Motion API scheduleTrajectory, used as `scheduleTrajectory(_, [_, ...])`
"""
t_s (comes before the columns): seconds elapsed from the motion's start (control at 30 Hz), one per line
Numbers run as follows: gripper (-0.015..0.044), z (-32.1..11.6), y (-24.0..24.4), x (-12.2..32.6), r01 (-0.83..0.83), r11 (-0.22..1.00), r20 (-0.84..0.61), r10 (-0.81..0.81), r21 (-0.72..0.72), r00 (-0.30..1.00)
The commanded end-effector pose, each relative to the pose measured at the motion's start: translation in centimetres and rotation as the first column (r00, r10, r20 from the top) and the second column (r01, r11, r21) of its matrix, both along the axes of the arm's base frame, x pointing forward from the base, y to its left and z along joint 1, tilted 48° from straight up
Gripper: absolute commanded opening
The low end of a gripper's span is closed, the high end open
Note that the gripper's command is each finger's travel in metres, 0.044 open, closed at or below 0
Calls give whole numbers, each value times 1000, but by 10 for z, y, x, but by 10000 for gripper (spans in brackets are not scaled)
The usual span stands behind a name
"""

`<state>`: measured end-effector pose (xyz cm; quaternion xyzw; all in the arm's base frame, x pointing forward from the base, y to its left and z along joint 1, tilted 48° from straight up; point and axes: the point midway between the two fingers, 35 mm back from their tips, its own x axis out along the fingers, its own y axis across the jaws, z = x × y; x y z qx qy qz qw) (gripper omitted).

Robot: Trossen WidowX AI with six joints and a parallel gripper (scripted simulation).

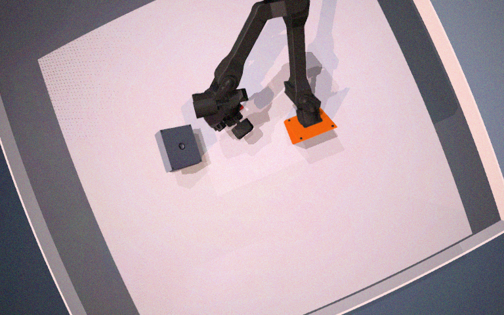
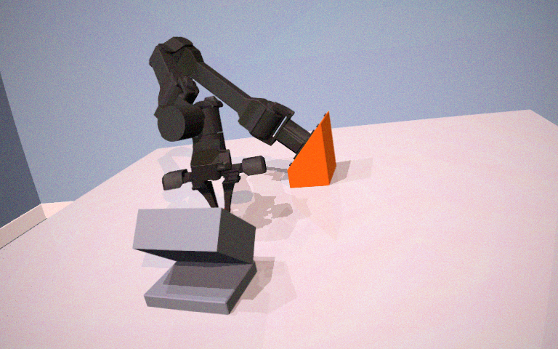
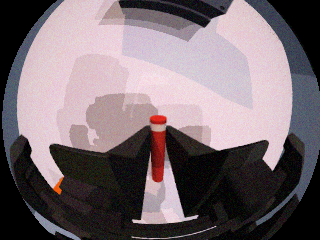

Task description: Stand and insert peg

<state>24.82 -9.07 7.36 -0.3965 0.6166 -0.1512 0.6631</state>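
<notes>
My gripper [image 2: 221,206] [image 3: 158,130] is shut on the red peg [image 3: 158,155]. In the wrist view the peg's white-banded end shows just past the fingertips, and its plain end runs back between the fingers. Only a small red bit of the peg [image 1: 241,107] shows beside the gripper in the top view. How far the peg is from the table is unclear. The grey sloped panel [image 1: 189,156] [image 2: 176,230] stands to the left of the gripper in the top view, with one round hole [image 1: 181,146] in its face. The exterior view shows the panel from behind, hiding the peg's surroundings.
The arm's base sits on an orange wedge [image 1: 293,133] [image 2: 310,169] to the right of the gripper in the top and exterior views. The panel's grey foot [image 2: 187,302] rests on the pale table [image 1: 278,230] [image 2: 391,267]. Arm shadows fall across the table around the gripper.
</notes>
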Motion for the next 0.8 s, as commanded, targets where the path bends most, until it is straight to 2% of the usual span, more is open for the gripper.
scheduleTrajectory(0.0, [50, 2, 2, -1, -27, 1000, 22, 27, 11, 999])
scheduleTrajectory(0.77, [50, 11, 7, -12, -173, 983, 152, 163, 56, 975])
